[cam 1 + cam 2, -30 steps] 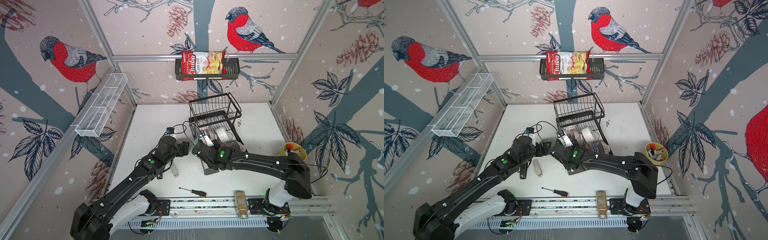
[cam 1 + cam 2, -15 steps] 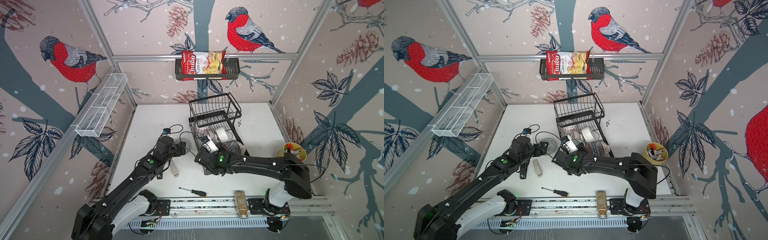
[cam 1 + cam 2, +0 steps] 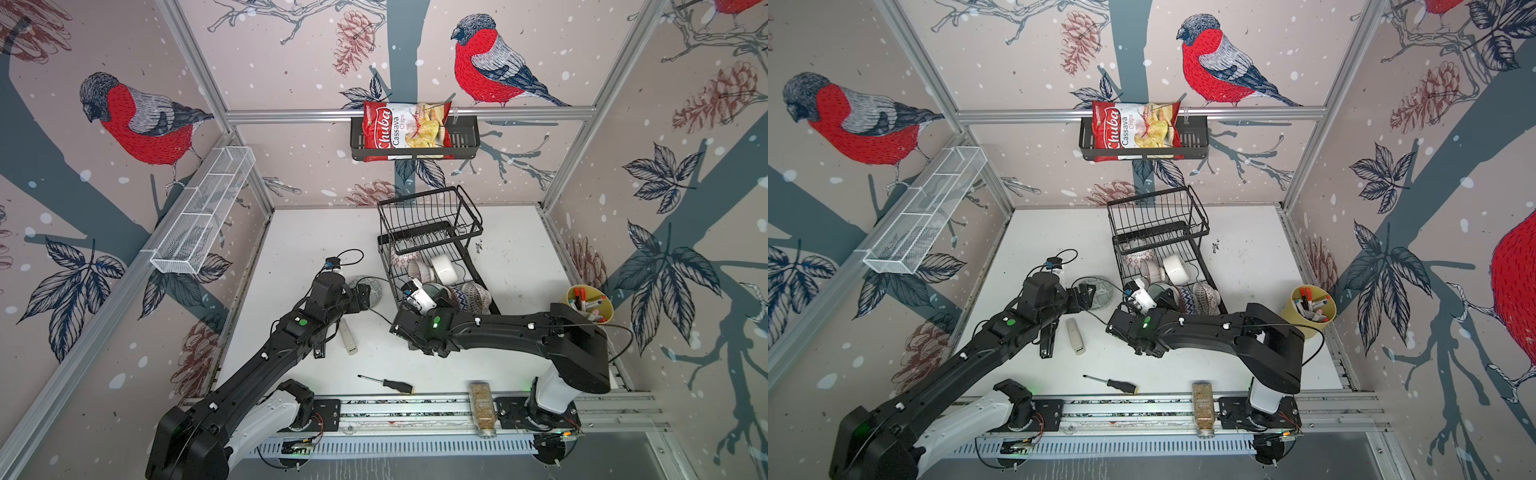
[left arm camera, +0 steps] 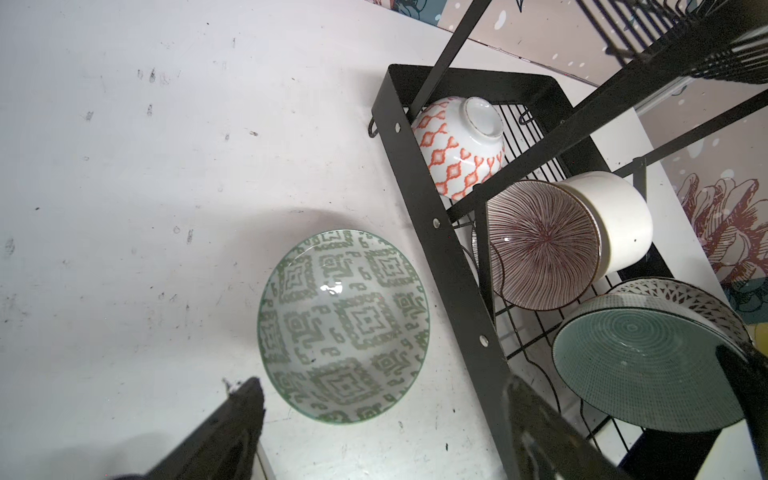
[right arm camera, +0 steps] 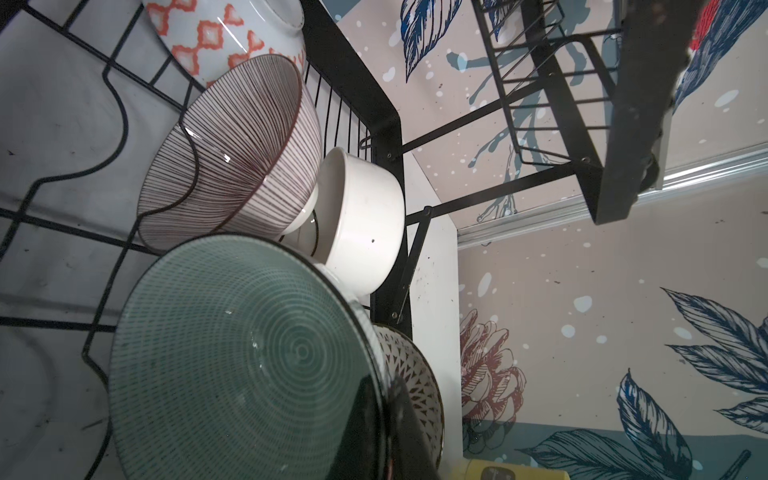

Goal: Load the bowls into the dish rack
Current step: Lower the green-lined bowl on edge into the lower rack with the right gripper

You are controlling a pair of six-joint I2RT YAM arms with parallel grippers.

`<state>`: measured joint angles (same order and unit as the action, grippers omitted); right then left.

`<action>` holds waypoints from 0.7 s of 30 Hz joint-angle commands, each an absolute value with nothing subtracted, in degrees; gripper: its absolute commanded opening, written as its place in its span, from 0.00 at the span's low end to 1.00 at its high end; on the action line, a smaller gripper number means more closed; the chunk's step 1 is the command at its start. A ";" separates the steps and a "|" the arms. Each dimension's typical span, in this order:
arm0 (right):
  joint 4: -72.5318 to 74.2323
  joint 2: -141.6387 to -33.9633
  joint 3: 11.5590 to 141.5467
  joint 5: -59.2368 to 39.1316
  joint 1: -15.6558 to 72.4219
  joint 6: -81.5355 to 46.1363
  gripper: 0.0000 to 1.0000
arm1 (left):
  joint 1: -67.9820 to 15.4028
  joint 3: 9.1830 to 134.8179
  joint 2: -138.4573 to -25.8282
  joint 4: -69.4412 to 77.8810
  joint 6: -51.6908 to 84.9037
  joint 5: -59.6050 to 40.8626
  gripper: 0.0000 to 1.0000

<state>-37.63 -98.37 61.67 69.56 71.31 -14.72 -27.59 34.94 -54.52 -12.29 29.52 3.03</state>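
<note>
The right gripper (image 5: 382, 382) is clamped on the rim of the teal bowl (image 5: 232, 357), with one dark finger (image 5: 365, 432) inside the rim and the other behind it. The teal bowl stands on edge in the lower tier of the dish rack (image 4: 440, 232), near the end closest to the robot. Just behind it sits a bowl with black triangle marks (image 5: 411, 374). Farther along the tier, the red-brown striped bowl (image 5: 232, 153) lies on its side among the wavy wires, with the plain white bowl (image 5: 361, 220) touching it. The orange-patterned bowl (image 5: 224, 33) is at the far end, turned foot-up.

The left gripper (image 4: 382, 384) hangs over the table (image 4: 124, 166) with its jaws spread wide and holds nothing. The green-patterned bowl (image 4: 345, 328) sits upright on the table below them, just beside the rack's side rail and outside the rack. In both top views this bowl shows just past the left gripper (image 3: 361, 293), to the left of the rack.
</note>
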 commanded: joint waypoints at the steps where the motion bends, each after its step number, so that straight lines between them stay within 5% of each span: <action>1: -39.61 -99.71 61.67 75.24 71.33 -15.34 0.00 | -27.42 34.95 -54.53 -9.91 28.64 2.64 0.89; 21: -42.13 -102.68 61.52 79.27 70.21 -17.62 0.00 | -27.15 34.89 -54.67 -9.93 28.49 2.29 0.89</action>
